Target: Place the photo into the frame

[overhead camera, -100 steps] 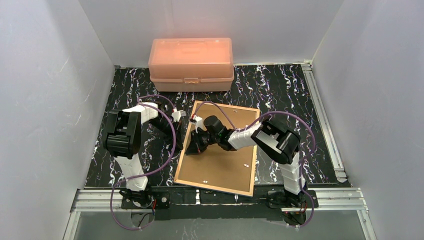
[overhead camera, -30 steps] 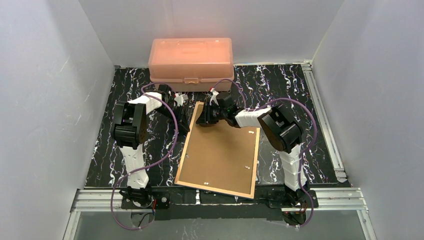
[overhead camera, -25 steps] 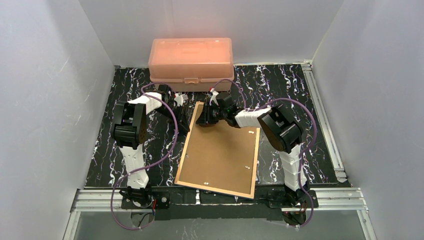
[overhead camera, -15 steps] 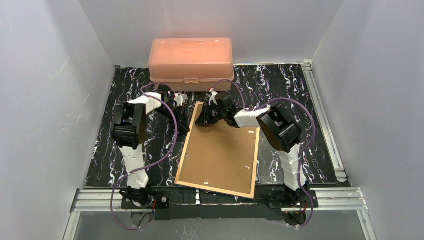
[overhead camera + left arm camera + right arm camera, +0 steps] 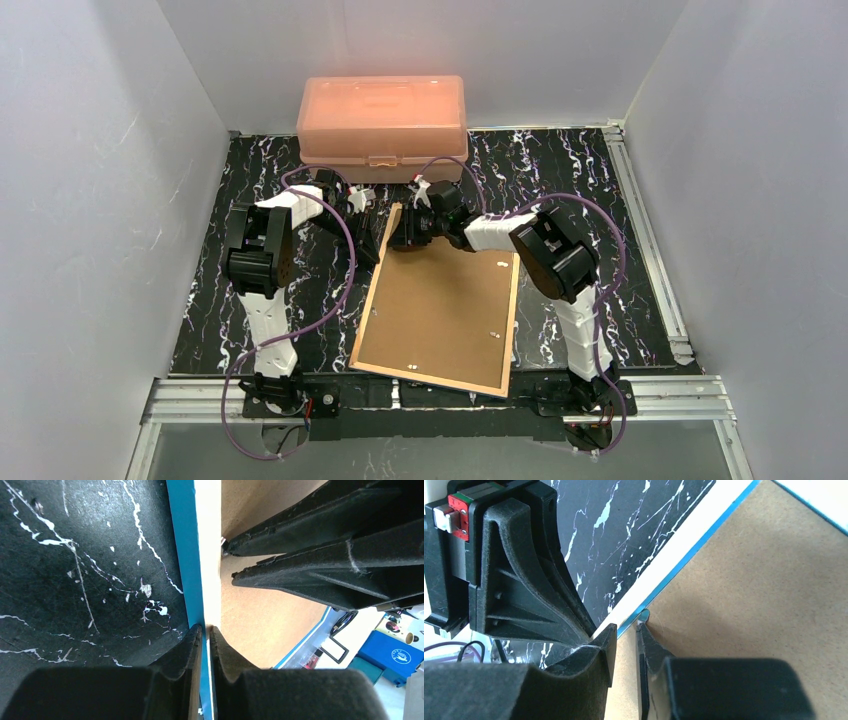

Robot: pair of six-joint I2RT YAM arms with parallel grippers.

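Observation:
The frame point(image 5: 440, 320) lies back-up on the table, its brown backing on top; the blue front edge point(image 5: 182, 555) shows in the left wrist view. My left gripper point(image 5: 372, 230) point(image 5: 205, 628) is shut on the frame's left rim near the far-left corner. My right gripper point(image 5: 405, 238) point(image 5: 626, 627) rests on the backing point(image 5: 749, 580) at that same corner. Its jaws stand a narrow gap apart, with one fingertip point(image 5: 642, 630) against a small blue tab by the rim. The photo is out of view.
A salmon-pink plastic box point(image 5: 382, 125) stands at the back of the table, just beyond both grippers. The two grippers sit nearly touching each other. White walls close in the left and right sides. Metal rails point(image 5: 640, 230) run along the right and near edges.
The right gripper has travelled from the middle of the frame's left side to its far-left corner and opened its jaws slightly. In the last second it crept slightly left. The left grip holds.

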